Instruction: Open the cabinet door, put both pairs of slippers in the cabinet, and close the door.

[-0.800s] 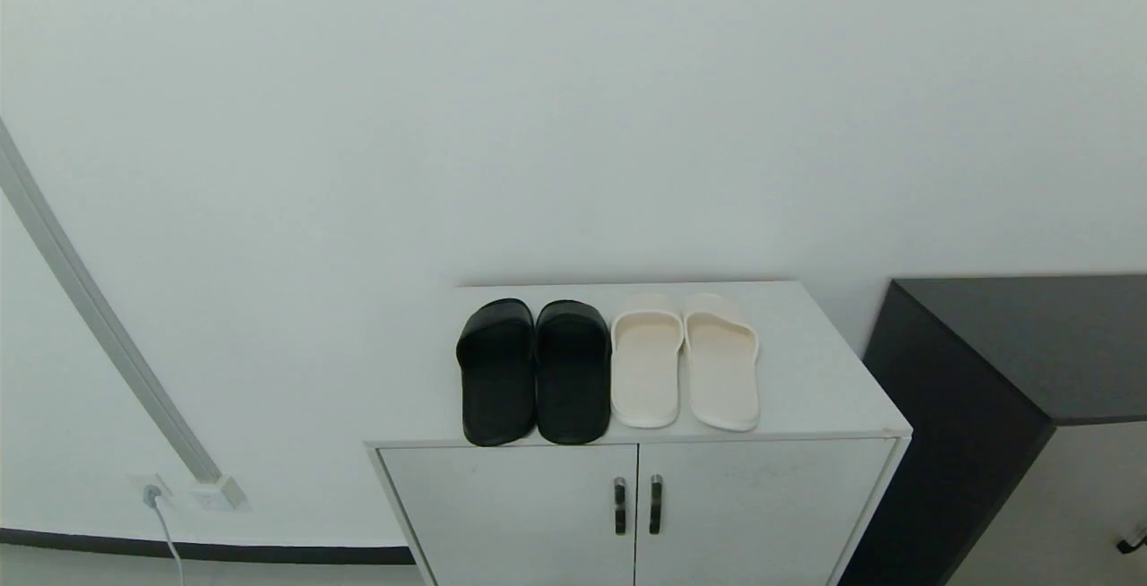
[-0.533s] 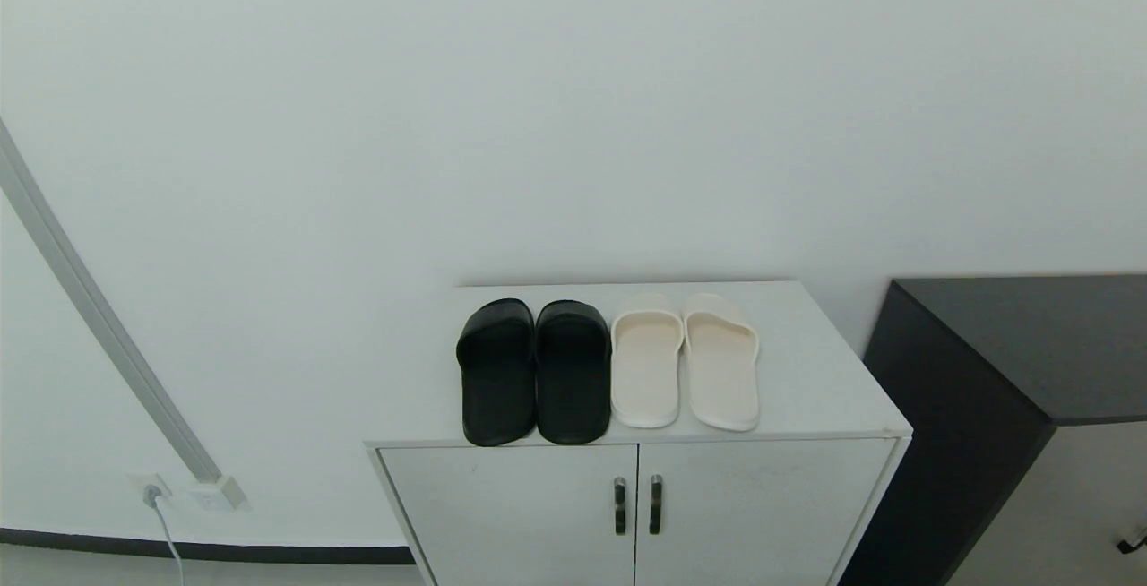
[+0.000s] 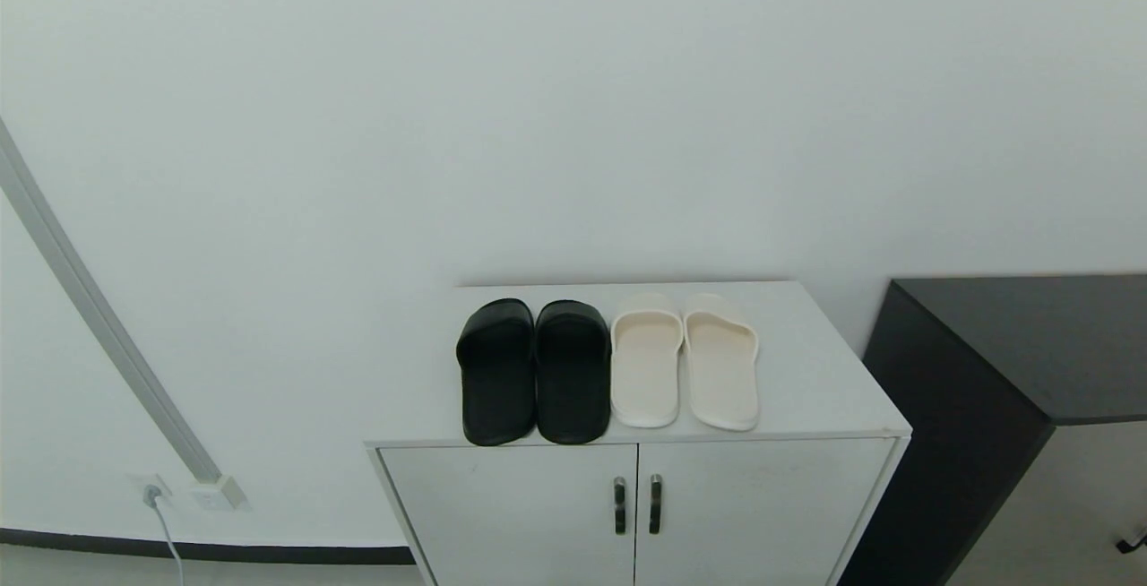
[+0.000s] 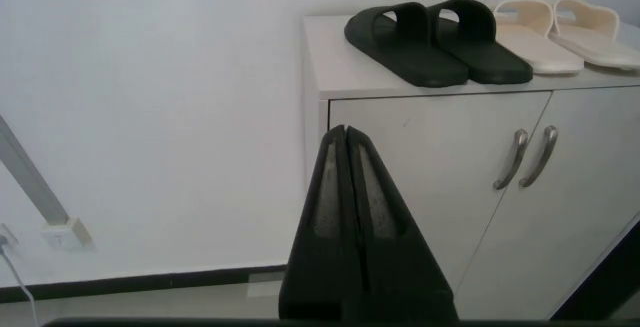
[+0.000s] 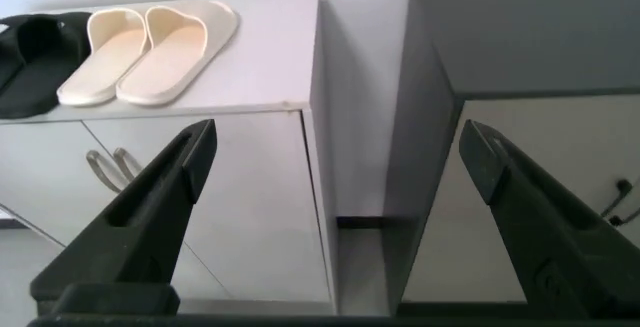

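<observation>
Cabinet: The white cabinet (image 3: 824,389) stood against the wall. Its left door (image 3: 511,514) and right door (image 3: 762,505) were both shut.
Handles: The left handle (image 3: 619,505) and the right handle (image 3: 656,504) hung upright, just beside each other across the centre seam.
Slippers: The black slippers (image 3: 573,371) and the cream slippers (image 3: 647,362) lay side by side on the cabinet top. The inner shoes of the two pairs touched, and the black heels reached the front edge.
Left gripper: The left gripper (image 4: 346,132) was held in front of the cabinet, below its top and well apart from the doors. Its jaws were pressed flat together.
Right gripper: The right gripper (image 5: 335,137) faced the cabinet corner next to the dark unit (image 3: 986,407). Its jaws were spread wide and held nothing.
Step in hand: Judged to be the approach to a handle. No door had been opened yet.
Risk, handle grasp: The handles sat so close together that a finger could catch the wrong one, or both. A gripper with jaws shut would only push the door.
Risk, door swing: The dark unit stood just beside the cabinet. The right door, opened fully, would probably strike it.
Risk, falling slippers: A sharp pull on a door, or an arm rising past the front edge, could knock the black pair off.
Risk, lifting a pair: Because the pairs touched, taking one could drag its neighbour along.
Risk, cabinet shift: An off-axis pull could slide the cabinet.
</observation>
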